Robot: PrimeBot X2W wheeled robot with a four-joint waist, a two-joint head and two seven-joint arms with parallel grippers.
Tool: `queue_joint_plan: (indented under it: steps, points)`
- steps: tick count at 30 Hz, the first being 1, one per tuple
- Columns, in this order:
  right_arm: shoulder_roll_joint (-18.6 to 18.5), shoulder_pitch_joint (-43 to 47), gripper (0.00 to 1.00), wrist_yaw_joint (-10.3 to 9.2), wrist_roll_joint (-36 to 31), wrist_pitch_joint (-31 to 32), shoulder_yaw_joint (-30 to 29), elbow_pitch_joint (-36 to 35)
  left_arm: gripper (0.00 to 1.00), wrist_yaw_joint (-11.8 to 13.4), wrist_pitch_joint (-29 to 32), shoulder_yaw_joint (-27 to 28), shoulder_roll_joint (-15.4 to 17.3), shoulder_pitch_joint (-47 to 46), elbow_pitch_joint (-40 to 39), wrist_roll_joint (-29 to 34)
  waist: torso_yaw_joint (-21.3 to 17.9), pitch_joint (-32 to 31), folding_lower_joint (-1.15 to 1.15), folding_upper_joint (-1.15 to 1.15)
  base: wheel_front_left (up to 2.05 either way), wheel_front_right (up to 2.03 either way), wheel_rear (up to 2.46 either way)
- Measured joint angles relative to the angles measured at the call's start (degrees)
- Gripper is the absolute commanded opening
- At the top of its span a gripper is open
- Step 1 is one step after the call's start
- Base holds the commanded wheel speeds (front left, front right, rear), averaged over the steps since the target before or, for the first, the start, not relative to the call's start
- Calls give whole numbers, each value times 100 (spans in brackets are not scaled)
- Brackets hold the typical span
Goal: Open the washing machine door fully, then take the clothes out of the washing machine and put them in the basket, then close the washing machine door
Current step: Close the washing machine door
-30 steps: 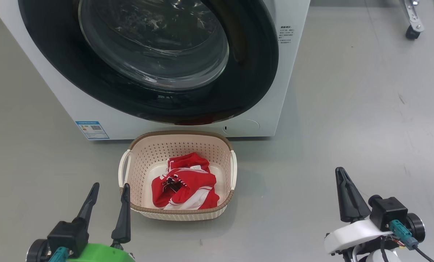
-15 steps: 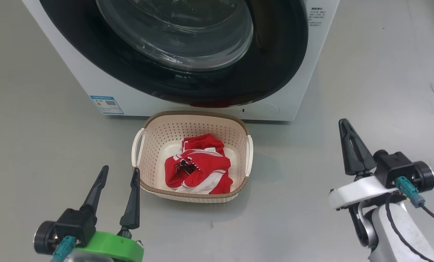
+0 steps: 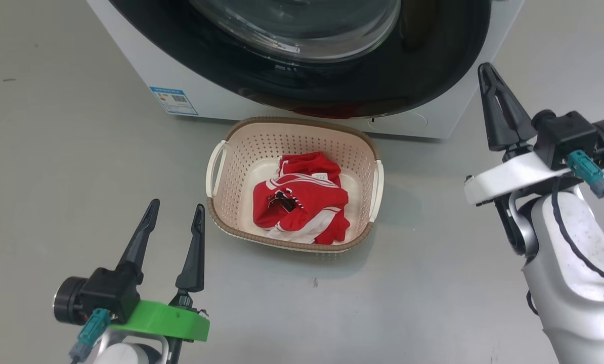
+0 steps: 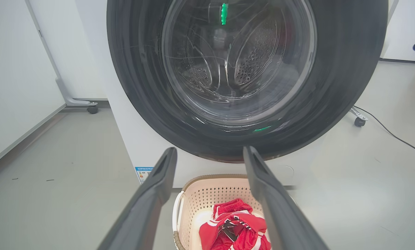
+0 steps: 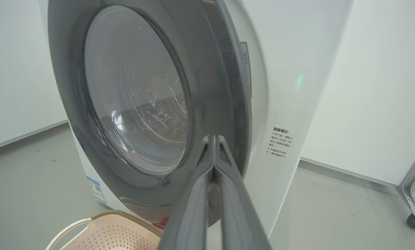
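- On the grey floor (image 3: pixel 54 162), the white washing machine (image 3: pixel 211 101) at the top of the head view, with a small blue sticker (image 3: pixel 173 100) low on its front, at the left.
- Washing machine door (image 3: pixel 433 65), round and glossy black, lying closed against the machine's front. Clear glass bowl (image 3: pixel 302 30) bulging at its centre, with the perforated drum visible through it in the left wrist view.
- Just in front of the machine, below the door: the basket (image 3: pixel 291 122), cream with a brown rim and white side handles, standing upright on the floor.
- Inside the basket, the clothes (image 3: pixel 307 202): a crumpled red heap with white stripes and a small black mark, resting on the basket's bottom.
- Left gripper (image 3: pixel 176 203) low at the left, near the basket's front left corner but apart from it. Fingers spread wide with nothing between them, pointing toward the machine.
- Right gripper (image 3: pixel 484 68) raised at the right, beside the door's lower right edge. Fingers pressed together tip to tip, holding nothing; contact with the door impossible to tell.
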Motion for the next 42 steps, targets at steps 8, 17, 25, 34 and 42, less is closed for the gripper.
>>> queue_joint_plan:
  steps: [8,17,25,34,42]
  points:
    - [-15,-769,0,191,1,134,68,368,100,-46,-63,-10,-89,-218,30,1,213,344,0,0,0,0,0]
    - [-88,-1432,0,292,1,231,75,825,100,-92,-107,-34,-147,-360,176,1,376,539,0,0,0,0,0]
    - [-68,-1759,0,301,10,207,35,1139,100,-104,-124,-38,-185,-419,261,0,427,574,0,0,0,0,0]
    - [-57,-2251,0,342,12,180,-19,1496,100,-148,-134,-47,-248,-522,334,0,465,655,0,0,0,0,0]
    - [-145,-2655,0,341,11,163,-112,1863,100,-180,-180,-92,-281,-571,411,0,521,697,0,0,0,0,0]
